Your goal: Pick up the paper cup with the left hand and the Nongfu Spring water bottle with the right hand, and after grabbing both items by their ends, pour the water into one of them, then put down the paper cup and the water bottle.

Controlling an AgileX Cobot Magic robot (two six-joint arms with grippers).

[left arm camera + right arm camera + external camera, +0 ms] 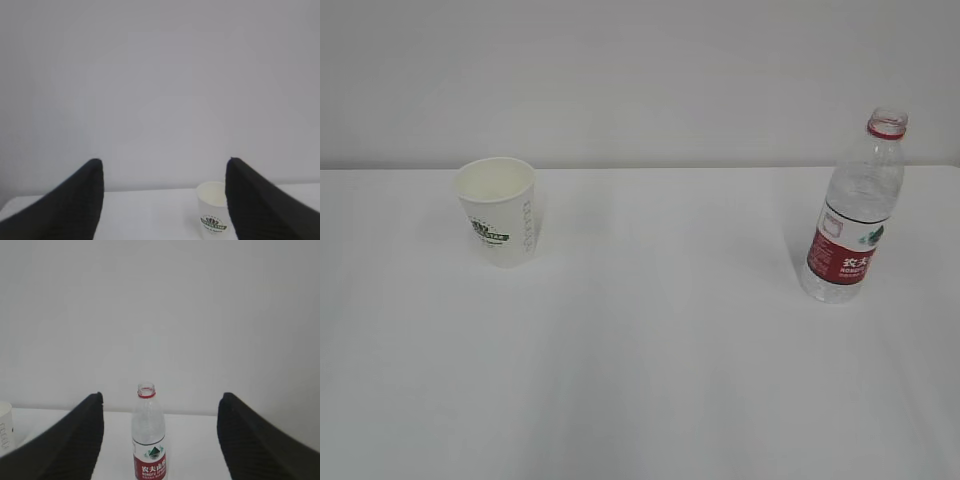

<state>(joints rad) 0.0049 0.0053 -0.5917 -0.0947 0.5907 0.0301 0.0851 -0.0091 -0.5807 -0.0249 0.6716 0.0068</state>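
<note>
A white table [640, 380] is seen from the front at a slant, with a plain pale wall [640, 80] behind it. On the left part of the table a small white paper cup [498, 211] is stood upright, its mouth open to the top. A dark round logo and a column of grey lettering are printed on its side. Whether anything is inside the cup cannot be told. Well apart from it, on the right part of the table, a clear plastic water bottle [853, 210] is stood upright without a cap. A red ring is fitted round its neck and a red-and-white label with white characters is wrapped round its lower half. No arm is seen in this front view.

In the left wrist view, the left gripper [164, 165] is shown with its two black fingers [75, 205] spread wide and nothing between them. The cup is seen lower down and farther off, partly hidden behind the finger on the right of the picture.

In the right wrist view, the right gripper [160, 399] is likewise shown released, its black fingers [75, 442] parted and empty. The bottle is seen standing farther off in the gap between them, untouched. The edge of the cup appears at the far left border of that picture.
</note>
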